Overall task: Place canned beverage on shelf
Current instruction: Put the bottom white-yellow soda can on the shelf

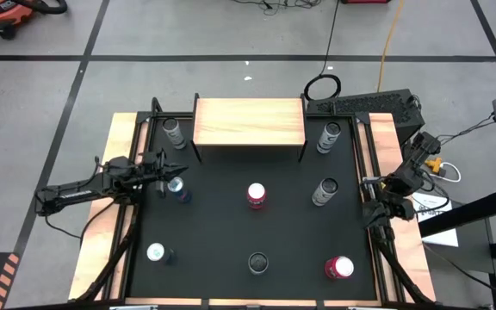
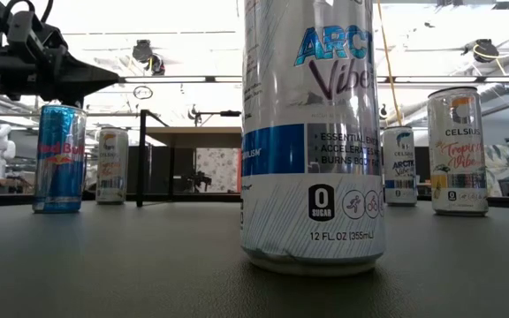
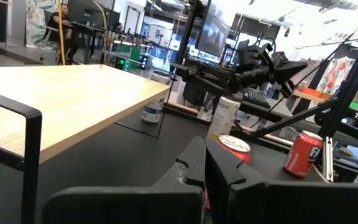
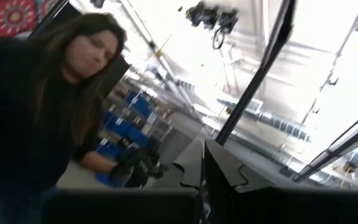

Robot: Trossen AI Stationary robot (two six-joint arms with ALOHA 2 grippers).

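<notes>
At the back of the black worktop (image 1: 231, 215) stands the shelf (image 1: 249, 121), its light-wood top bare. Eight cans stand on the worktop around it; a red-topped can (image 1: 256, 195) stands in front of the shelf. Left of the shelf, the left gripper (image 1: 164, 165) hovers with fingers pressed together, holding nothing, beside a blue can (image 1: 177, 188). Right of the shelf, the right gripper (image 1: 370, 182) waits, likewise closed and empty.

Front can (image 2: 312, 132) top cut off; shelf (image 2: 203, 137) partly hidden behind it.
</notes>
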